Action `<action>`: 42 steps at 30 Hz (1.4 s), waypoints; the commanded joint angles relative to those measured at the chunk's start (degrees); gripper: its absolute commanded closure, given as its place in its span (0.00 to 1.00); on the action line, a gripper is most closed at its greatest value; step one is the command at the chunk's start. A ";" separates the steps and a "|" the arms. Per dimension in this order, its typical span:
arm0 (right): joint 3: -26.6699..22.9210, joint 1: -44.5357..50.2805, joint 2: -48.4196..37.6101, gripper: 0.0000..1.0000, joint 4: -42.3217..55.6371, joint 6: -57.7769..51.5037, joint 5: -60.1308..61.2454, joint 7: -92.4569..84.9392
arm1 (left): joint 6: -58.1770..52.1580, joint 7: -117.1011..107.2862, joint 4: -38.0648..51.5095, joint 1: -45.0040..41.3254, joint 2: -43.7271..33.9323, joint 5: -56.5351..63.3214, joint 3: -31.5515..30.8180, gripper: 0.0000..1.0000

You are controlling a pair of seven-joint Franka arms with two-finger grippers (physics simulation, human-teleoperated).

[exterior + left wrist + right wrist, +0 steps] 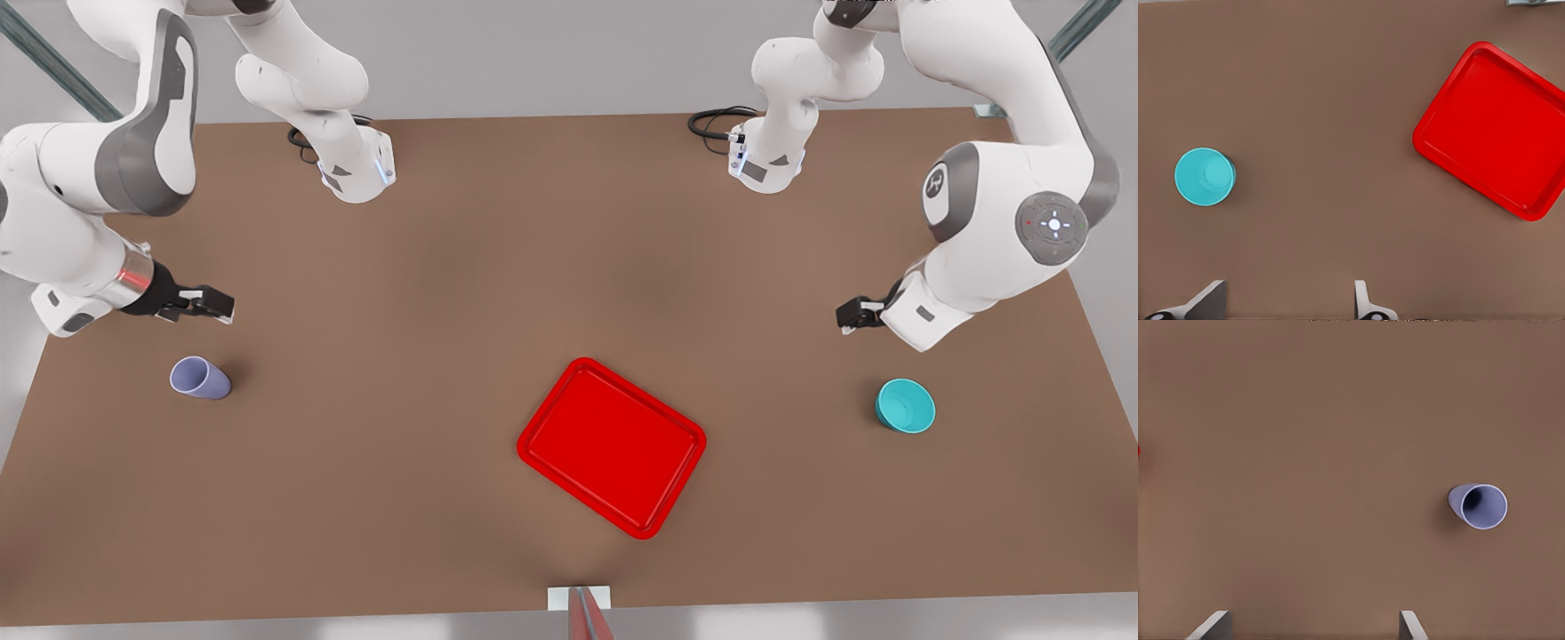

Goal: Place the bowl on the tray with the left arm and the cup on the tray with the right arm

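Note:
The red tray lies empty and turned at an angle near the table's front middle. A teal bowl stands upright on the table at the front view's right. Just behind it and above the table hovers my left gripper, open and holding nothing. At the front view's left the lavender cup stands upright. My right gripper hangs open just behind the cup, apart from it.
Both arm bases stand at the back of the brown table, with black cables beside them. A small white mount sits at the front edge, in front of the tray.

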 commanded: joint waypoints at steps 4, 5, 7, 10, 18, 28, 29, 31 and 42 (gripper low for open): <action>0.08 -0.45 0.08 0.00 -0.09 0.18 0.00 0.01 | 2.81 -0.09 -1.49 1.69 6.83 0.98 4.04 0.00; 0.08 -0.45 0.08 0.00 -0.09 0.18 0.00 0.09 | 5.72 0.79 -2.02 6.43 9.65 -0.25 4.31 0.00; 0.00 -0.54 0.17 0.00 -0.09 0.18 -0.09 0.01 | 13.53 13.71 -2.37 15.58 16.77 -8.52 4.48 0.00; 0.08 -0.54 0.08 0.00 -0.17 0.35 -0.44 0.01 | 20.04 20.56 -5.27 19.09 20.99 -9.13 4.57 0.00; 0.08 -0.54 0.08 0.00 -0.17 0.35 -0.44 0.01 | 31.03 26.63 -9.84 24.28 25.91 -13.08 4.84 0.00; 0.08 -0.45 0.08 0.00 -0.44 0.53 -0.44 0.09 | 34.02 25.31 -10.02 24.55 30.04 -15.20 4.84 0.56; 0.08 -0.45 0.08 0.00 -0.53 0.53 -0.44 0.01 | 33.85 25.40 -10.02 24.63 30.04 -15.11 4.84 0.62; 0.08 -0.45 0.08 0.00 -0.53 0.53 -0.44 0.09 | 34.02 25.31 -10.02 24.55 30.04 -15.46 4.84 0.72; 0.08 -0.45 0.08 0.00 -0.53 0.53 -0.44 0.01 | 32.97 24.17 -9.93 24.55 30.31 -15.55 4.57 0.79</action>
